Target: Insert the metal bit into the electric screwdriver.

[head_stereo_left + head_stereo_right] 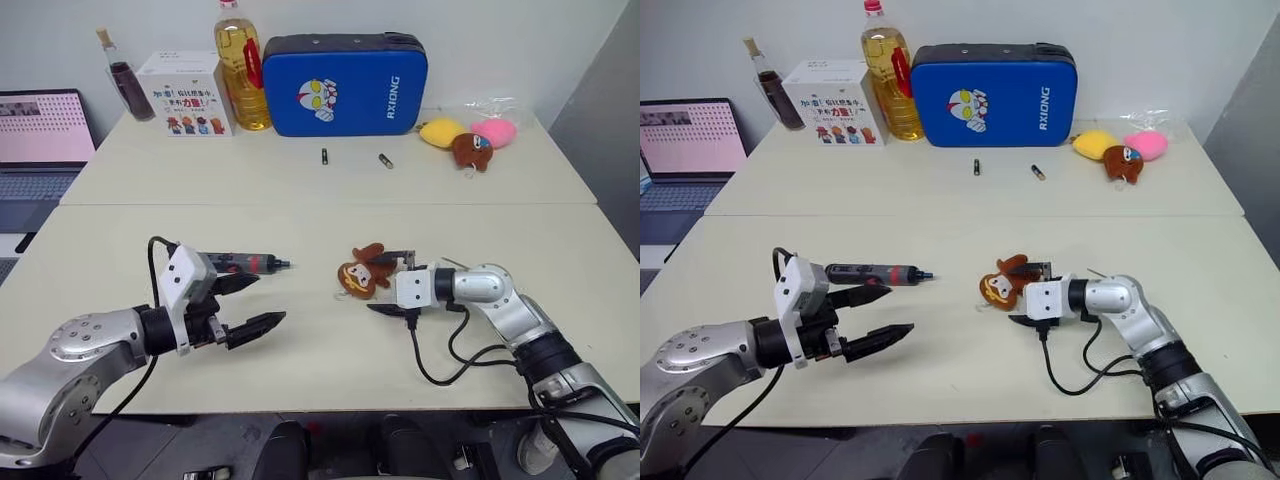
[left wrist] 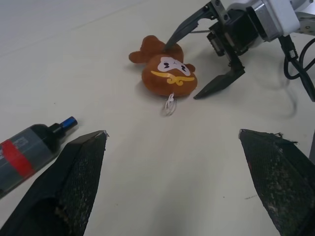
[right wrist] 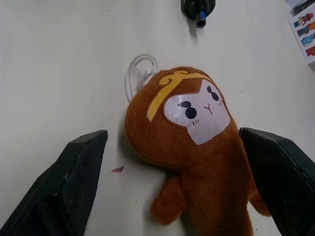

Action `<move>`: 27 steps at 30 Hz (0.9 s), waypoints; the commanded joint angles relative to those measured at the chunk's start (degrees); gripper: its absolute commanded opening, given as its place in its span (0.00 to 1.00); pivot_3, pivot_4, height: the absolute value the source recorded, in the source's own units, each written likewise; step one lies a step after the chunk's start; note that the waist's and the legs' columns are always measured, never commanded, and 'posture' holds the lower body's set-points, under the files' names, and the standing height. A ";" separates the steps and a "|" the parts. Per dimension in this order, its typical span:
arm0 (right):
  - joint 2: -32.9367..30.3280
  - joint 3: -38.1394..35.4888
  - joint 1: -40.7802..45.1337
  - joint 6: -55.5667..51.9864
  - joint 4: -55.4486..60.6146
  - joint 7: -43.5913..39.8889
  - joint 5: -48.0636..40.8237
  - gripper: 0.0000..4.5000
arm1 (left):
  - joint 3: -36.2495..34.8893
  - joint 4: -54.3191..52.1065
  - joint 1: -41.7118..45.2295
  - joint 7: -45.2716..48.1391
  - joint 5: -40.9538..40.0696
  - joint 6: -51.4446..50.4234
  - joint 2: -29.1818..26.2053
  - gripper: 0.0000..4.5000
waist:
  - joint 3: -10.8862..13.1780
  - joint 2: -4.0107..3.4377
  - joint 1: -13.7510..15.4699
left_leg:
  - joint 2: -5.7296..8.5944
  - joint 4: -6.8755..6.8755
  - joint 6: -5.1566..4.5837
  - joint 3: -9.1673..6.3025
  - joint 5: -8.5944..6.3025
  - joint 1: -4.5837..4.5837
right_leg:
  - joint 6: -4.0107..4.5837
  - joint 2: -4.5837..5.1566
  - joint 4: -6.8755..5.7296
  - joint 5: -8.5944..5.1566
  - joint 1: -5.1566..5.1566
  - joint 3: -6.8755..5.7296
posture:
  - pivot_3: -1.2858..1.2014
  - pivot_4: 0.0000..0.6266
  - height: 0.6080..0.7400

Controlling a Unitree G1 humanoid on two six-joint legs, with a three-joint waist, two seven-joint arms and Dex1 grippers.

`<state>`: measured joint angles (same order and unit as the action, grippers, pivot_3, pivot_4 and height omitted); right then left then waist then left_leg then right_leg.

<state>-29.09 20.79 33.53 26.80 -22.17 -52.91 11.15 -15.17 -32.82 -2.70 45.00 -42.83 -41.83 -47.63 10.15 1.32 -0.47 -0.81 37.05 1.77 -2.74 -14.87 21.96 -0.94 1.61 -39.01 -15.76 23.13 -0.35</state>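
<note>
The electric screwdriver, black with a red band and a narrow dark tip, lies flat on the near table with its tip toward the middle. My left gripper hovers just in front of it, open and empty, with the screwdriver beside one finger. My right gripper is open and straddles a brown monkey plush, with one fingertip at the plush's top. A thin grey sliver lies on the table just behind my right wrist. I cannot tell whether it is the metal bit.
Two short dark cylinders lie on the far table. Behind them stand a blue case, an oil bottle and a white box. Plush toys sit far right and a laptop far left.
</note>
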 commanded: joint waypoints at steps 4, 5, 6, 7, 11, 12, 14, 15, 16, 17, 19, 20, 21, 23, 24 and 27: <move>3.51 0.99 5.74 1.01 -9.27 3.22 2.59 1.00 | -0.22 -1.96 0.86 -1.11 -0.60 -0.03 0.26 1.00 | 0.00 0.01 -0.43 | -0.04 -0.01 0.00 0.00 0.00 -0.05 | 0.08 -0.12 0.00 0.04 0.00 0.02 | 0.52 0.24 1.00; 3.90 0.95 6.35 1.11 -10.31 3.63 2.77 1.00 | -0.27 -2.03 0.90 -1.19 -0.64 -0.09 0.26 1.00 | 0.00 0.01 -0.56 | -0.05 -0.01 0.00 0.00 0.00 -0.05 | 0.09 -0.12 0.00 0.04 0.00 0.04 | 0.52 0.24 1.00; 4.26 0.86 7.05 1.15 -11.45 3.95 2.82 1.00 | -0.37 -2.18 0.90 -1.28 -0.72 -0.18 0.26 1.00 | 0.00 0.00 -0.62 | -0.05 0.00 0.00 0.00 0.00 -0.05 | 0.10 -0.13 0.00 0.05 0.00 0.05 | 0.52 0.24 1.00; 4.52 0.80 7.67 1.27 -12.42 4.20 2.85 1.00 | -0.47 -2.28 0.91 -1.34 -0.78 -0.24 0.25 1.00 | -0.01 0.01 -0.75 | -0.05 0.00 0.00 0.00 0.00 -0.05 | 0.10 -0.13 0.00 0.05 -0.01 0.07 | 0.52 0.24 1.00; 5.00 0.73 9.29 2.49 -14.97 4.61 2.91 1.00 | -0.70 -2.58 0.81 -1.75 -0.85 -0.27 0.35 1.00 | 0.00 0.01 -0.89 | -0.05 0.00 0.00 -0.05 0.00 -0.05 | 0.11 -0.13 -0.01 0.05 -0.01 0.21 | 0.52 0.24 1.00; 5.10 0.71 9.52 2.77 -15.37 4.49 2.76 1.00 | -0.70 -2.58 0.82 -1.86 -0.85 -0.27 0.38 1.00 | 0.00 0.01 -0.89 | -0.05 0.00 0.00 -0.05 0.00 -0.05 | 0.11 -0.13 -0.01 0.05 -0.01 0.21 | 0.52 0.24 1.00; 5.26 0.72 9.79 3.33 -15.84 4.07 2.39 1.00 | -0.79 -2.62 0.81 -2.05 -0.94 -0.24 0.38 1.00 | 0.00 0.01 -0.89 | -0.05 0.00 0.00 -0.05 0.00 -0.05 | 0.11 -0.13 0.00 0.05 -0.01 0.23 | 0.52 0.24 1.00; 5.30 0.68 9.91 3.53 -16.01 4.01 2.30 0.96 | -0.80 -2.63 0.85 -2.15 -0.99 -0.24 0.39 1.00 | 0.00 0.00 -0.89 | -0.05 0.00 0.00 -0.05 0.00 -0.05 | 0.11 -0.13 -0.01 0.05 -0.01 0.23 | 0.52 0.24 1.00; 5.33 0.64 10.02 3.69 -16.18 4.02 2.25 0.92 | -0.80 -2.63 0.91 -2.24 -1.02 -0.23 0.42 1.00 | 0.00 0.01 -0.89 | -0.05 -0.01 0.00 -0.05 0.00 -0.05 | 0.11 -0.13 -0.01 0.05 -0.01 0.23 | 0.52 0.24 1.00; 5.36 0.60 10.11 3.79 -16.28 3.98 2.20 0.90 | -0.83 -2.62 0.92 -2.27 -1.06 -0.20 0.44 1.00 | 0.00 0.00 -0.89 | -0.05 -0.01 0.00 -0.06 0.00 -0.05 | 0.11 -0.13 -0.01 0.05 -0.01 0.22 | 0.52 0.24 1.00; 5.39 0.43 10.24 3.98 -16.40 3.76 1.95 0.79 | -0.83 -2.48 1.07 -2.30 -0.99 -0.11 0.44 1.00 | 0.00 0.00 -0.89 | -0.05 -0.01 0.00 -0.05 0.00 -0.05 | 0.11 -0.13 -0.01 0.05 -0.01 0.23 | 0.52 0.24 1.00; 5.39 0.32 10.29 4.08 -16.42 3.71 1.82 0.74 | -0.78 -2.38 1.27 -2.39 -0.96 -0.08 0.49 1.00 | 0.00 0.00 -0.89 | -0.05 -0.01 0.00 -0.05 0.00 -0.05 | 0.11 -0.13 -0.01 0.05 -0.01 0.24 | 0.52 0.24 1.00; 5.33 0.23 10.31 4.17 -16.37 3.59 1.70 0.69 | -0.71 -2.34 1.52 -2.52 -1.00 -0.13 0.55 1.00 | 0.00 0.00 -0.89 | -0.05 -0.01 0.00 -0.05 0.00 -0.05 | 0.11 -0.13 -0.01 0.05 -0.01 0.24 | 0.52 0.24 1.00; 5.21 0.04 10.30 4.34 -16.06 3.37 1.39 0.59 | -0.63 -2.22 1.95 -2.72 -1.08 -0.16 0.71 1.00 | 0.00 0.00 -0.89 | -0.05 -0.01 0.00 -0.07 0.00 -0.04 | 0.11 -0.13 -0.01 0.05 -0.01 0.23 | 0.52 0.24 1.00; 5.18 -0.05 10.30 4.35 -15.86 3.25 1.23 0.52 | -0.62 -2.12 2.05 -2.71 -1.07 -0.16 0.73 1.00 | 0.00 0.00 -0.89 | -0.05 -0.01 0.00 -0.06 0.00 -0.04 | 0.11 -0.13 0.00 0.05 0.00 0.24 | 0.52 0.24 1.00; 4.76 -0.57 10.26 4.39 -14.78 2.89 0.59 0.40 | -0.51 -1.92 2.30 -2.77 -0.91 -0.07 0.87 1.00 | 0.00 0.00 -0.93 | -0.05 -0.01 0.00 -0.06 0.00 -0.04 | 0.11 -0.13 0.00 0.05 0.00 0.26 | 0.52 0.24 1.00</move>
<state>-23.67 21.60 42.78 30.64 -38.75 -49.56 13.09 -14.92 -33.65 -1.29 42.27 -42.88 -42.15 -46.98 10.15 1.32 -1.40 -0.86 37.04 1.77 -2.80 -14.87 21.91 -0.83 1.48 -39.01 -15.70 23.14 -0.08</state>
